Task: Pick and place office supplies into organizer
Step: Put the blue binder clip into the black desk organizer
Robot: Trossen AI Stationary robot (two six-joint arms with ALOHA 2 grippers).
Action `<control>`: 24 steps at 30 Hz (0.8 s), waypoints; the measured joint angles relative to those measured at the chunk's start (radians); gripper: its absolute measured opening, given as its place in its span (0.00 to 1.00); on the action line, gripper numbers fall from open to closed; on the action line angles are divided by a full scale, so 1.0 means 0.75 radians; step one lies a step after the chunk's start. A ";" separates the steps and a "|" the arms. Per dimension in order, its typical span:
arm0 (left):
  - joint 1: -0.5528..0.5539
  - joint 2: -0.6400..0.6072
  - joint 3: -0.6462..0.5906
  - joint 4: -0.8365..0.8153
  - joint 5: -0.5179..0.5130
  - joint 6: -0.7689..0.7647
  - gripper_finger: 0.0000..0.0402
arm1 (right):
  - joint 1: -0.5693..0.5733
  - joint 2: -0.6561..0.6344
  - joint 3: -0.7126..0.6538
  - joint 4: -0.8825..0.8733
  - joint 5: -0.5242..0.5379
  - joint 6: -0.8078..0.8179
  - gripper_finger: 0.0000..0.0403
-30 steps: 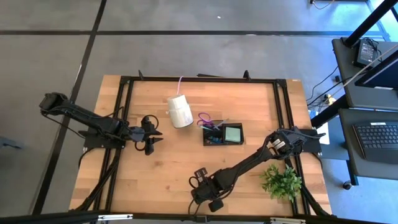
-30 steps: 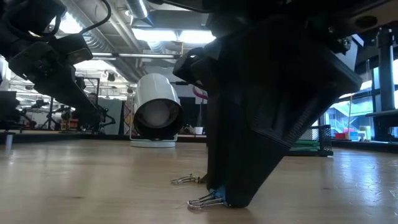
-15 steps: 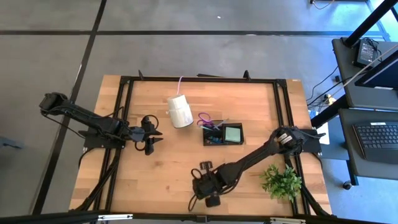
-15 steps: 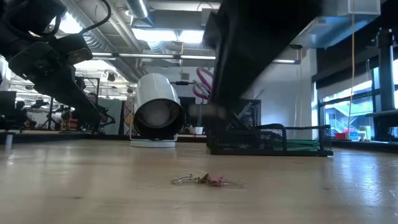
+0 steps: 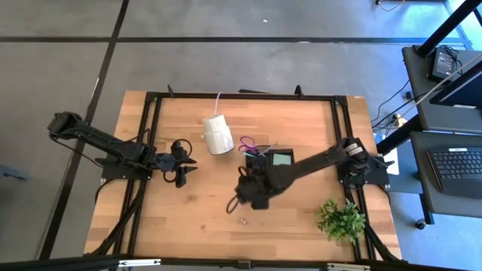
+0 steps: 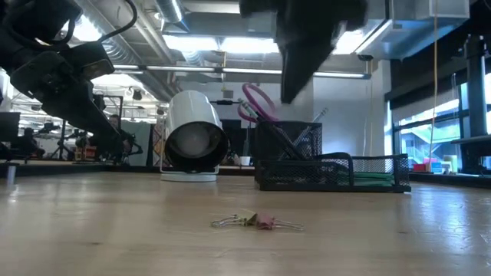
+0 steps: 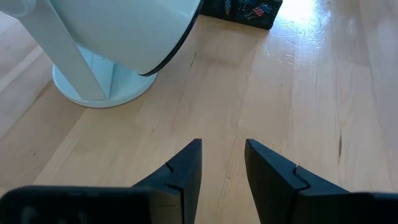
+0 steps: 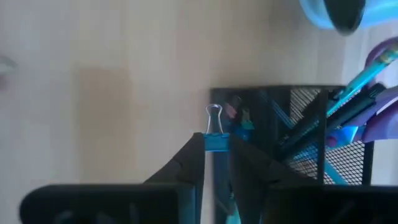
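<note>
My right gripper hangs above the table just on the near-left side of the black mesh organizer, shut on a small blue binder clip. In the high view the gripper is the dark mass at the end of the right arm. The organizer holds purple-handled scissors, pens and a mint-green pad. Two more clips lie on the wood near the front edge. My left gripper waits open at the table's left, pointing toward the white lamp. My right gripper pinches the blue body of the clip between its two fingers. The clip's silver wire loop sticks out past the fingertips. The fingers slant steeply down from above. The clip is lifted clear of the table.
The white desk lamp stands on its base left of the organizer. A green leafy plant sits at the near right corner. A black frame runs round the tabletop.
My right gripper has risen from the table near the front edge with the blue clip and swung toward the far edge, up to the organizer, rolling and tipping its wrist on the way. The other two clips stayed on the wood.
</note>
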 joint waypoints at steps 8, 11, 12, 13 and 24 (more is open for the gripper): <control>0.000 0.000 0.000 -0.001 0.002 0.001 0.29 | -0.134 0.006 -0.192 0.020 0.002 -0.026 0.15; 0.000 0.000 0.000 -0.001 0.002 0.000 0.29 | -0.156 0.006 -0.255 0.079 -0.001 -0.029 0.15; 0.000 0.000 0.000 -0.001 0.002 0.000 0.29 | -0.160 0.006 -0.273 0.091 -0.001 -0.032 0.15; 0.000 0.000 0.000 -0.001 0.002 0.000 0.29 | -0.164 0.006 -0.289 0.100 -0.001 -0.033 0.15; 0.000 0.000 0.000 -0.001 0.002 0.001 0.29 | -0.172 0.005 -0.363 0.144 0.000 -0.023 0.16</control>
